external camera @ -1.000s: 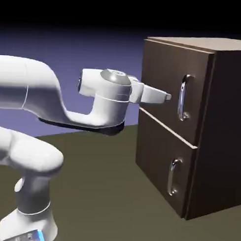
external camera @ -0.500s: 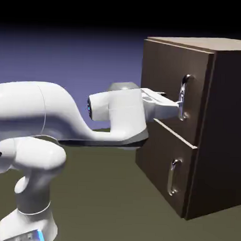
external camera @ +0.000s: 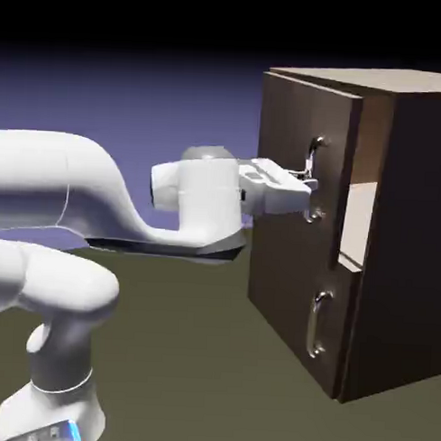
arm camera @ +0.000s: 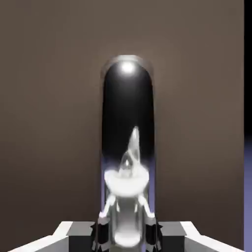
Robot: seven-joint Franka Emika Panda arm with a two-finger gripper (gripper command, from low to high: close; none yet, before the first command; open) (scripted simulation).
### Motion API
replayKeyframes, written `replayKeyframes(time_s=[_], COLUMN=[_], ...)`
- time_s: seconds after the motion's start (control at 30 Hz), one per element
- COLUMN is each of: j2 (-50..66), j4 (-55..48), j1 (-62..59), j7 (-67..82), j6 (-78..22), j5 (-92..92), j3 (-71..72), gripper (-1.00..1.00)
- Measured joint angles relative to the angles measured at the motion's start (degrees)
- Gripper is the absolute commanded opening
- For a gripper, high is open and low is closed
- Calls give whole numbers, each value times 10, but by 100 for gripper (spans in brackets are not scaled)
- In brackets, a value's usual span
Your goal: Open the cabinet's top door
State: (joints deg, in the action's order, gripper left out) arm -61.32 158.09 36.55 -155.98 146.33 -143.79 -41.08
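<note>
While one arm [external camera: 32, 175] reaches in from the exterior view's left, its single base [external camera: 49, 411] stands at the lower left, with a blue light on it. Dark olive table [external camera: 187, 349] spreads beneath, and one blue-violet backdrop [external camera: 130, 103] lies behind.

Farther right, the arm's one hand [external camera: 311, 181] is closed narrow on the top handle [external camera: 318, 145], one of two curved silver handles. That handle runs upright, and the hand grips it between its upper and lower ends.

At the right stands one dark brown cabinet [external camera: 413, 242] with two doors, one above the other. The top door [external camera: 287, 128], the taller of the two, is ajar: its right edge stands out from the body, while its left edge lies along the cabinet's left side. Through the one gap beside it shows the pale beige interior [external camera: 358, 221]. Below, the lower door [external camera: 289, 286] is shut and carries the second, smaller handle [external camera: 314, 323].

In the hand view, two grey fingertips [arm camera: 81, 237] sit at the bottom, one on each side of the shiny bar. Brown door surface fills most of the rest, and a strip of black and blue-violet runs down the right edge.
</note>
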Motion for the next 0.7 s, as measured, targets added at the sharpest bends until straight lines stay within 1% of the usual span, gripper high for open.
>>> replayKeyframes(time_s=[0.17, 0.33, 0.53, 0.7], j2=[-51, -103, -152, -167], j4=[74, 127, 165, 175], j1=[-67, -98, -97, -76], j7=[37, 73, 108, 123], j6=[-59, -118, -195, -268], j5=[118, 242, 392, 513], j3=[104, 205, 325, 429], gripper=[-100, -100, -100, -100])
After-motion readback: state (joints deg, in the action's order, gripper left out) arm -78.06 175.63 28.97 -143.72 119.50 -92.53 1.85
